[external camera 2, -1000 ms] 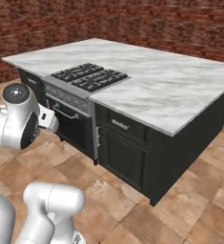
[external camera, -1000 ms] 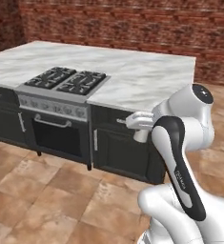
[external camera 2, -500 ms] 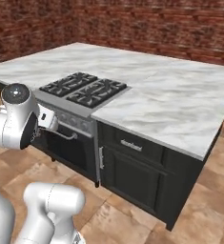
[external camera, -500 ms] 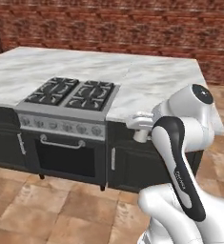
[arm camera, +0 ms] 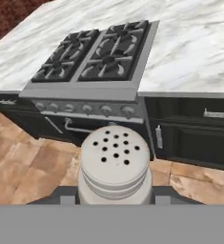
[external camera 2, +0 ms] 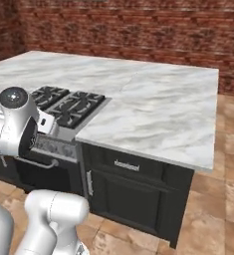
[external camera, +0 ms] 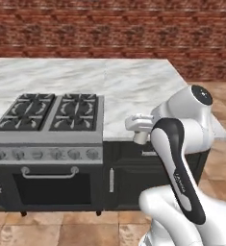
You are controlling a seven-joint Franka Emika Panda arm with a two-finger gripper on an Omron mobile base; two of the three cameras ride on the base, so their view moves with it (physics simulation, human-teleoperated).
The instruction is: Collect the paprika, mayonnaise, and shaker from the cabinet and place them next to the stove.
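before the stove [arm camera: 96, 71] — tool [arm camera: 114, 202] clamped on the shaker [arm camera: 115, 167]; marble counter [arm camera: 194, 47] alongside

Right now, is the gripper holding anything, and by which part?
Yes. The gripper is shut on the shaker, clamped high on its body from both sides, with the perforated top facing the hand view. It is off the counter, in front of the stove.
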